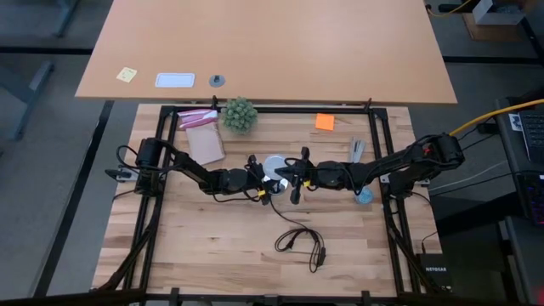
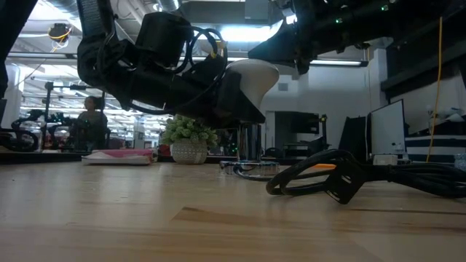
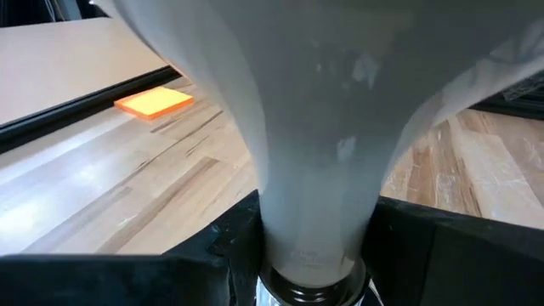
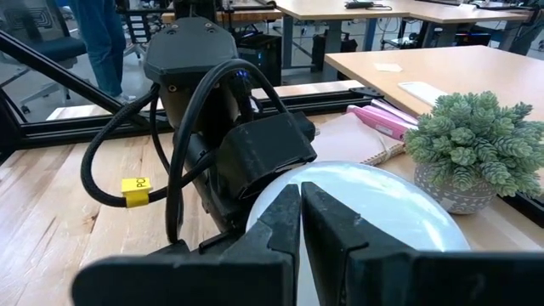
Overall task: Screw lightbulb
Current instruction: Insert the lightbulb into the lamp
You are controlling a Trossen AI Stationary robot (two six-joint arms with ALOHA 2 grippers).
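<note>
The white frosted lightbulb [image 1: 274,166] sits in a metal socket at the table's middle, dome up and slightly tilted [image 2: 255,76]. My left gripper [image 1: 257,181] reaches it from the left and is partly open around it. My right gripper [image 4: 302,223] comes from the right; its fingers are shut and lie over the dome [image 4: 382,204]. A shiny metal socket [image 2: 250,151] stands on the table directly under the bulb, with its black cord [image 1: 297,240] trailing toward the near edge. My left gripper has the bulb's narrow neck [image 3: 310,229] between its two fingers, just above the metal screw base [image 3: 310,289]. The fingers come level from the table's left. The bulb rests on the socket, dome upward. My right gripper's shut fingertips [image 4: 285,217] lie against or just above the dome's top; I cannot tell whether they touch.
A small green plant [image 1: 240,113], a pink-and-brown notebook [image 1: 202,140] and an orange note [image 1: 325,121] lie at the far side. A grey tool [image 1: 355,150] and a light-blue object [image 1: 365,195] are on the right. The cord's switch [image 2: 328,176] lies near the front.
</note>
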